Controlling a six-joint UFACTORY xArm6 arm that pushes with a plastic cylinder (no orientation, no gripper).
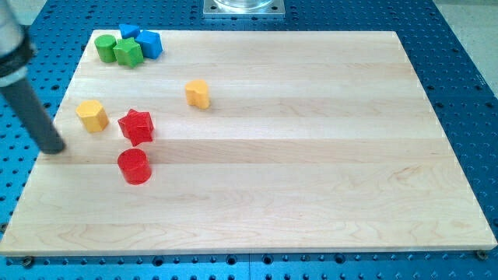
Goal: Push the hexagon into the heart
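Hexagon, the yellow block (92,116), lies flat on the desk (311,155) just to the view's left of the red star (136,126), close to it but not touching. The other yellow block (198,92), which looks like the heart though its outline is hard to make out, sits to the view's upper right of the red star, well apart from it and from the hexagon. A red cylinder (134,166) stands just below the red star, with a thin gap between them. Far above the red star, near the desk's top-left corner, four blocks huddle together: a green cylinder (105,47), a green block (128,53), a blue block (129,32) and a second blue block (149,43). My tip (54,148) rests on the desk farther to the view's left of the red star than the hexagon, slightly lower, touching no block. The end effector is a plain dark rod leaning toward the view's upper left, and it holds nothing.
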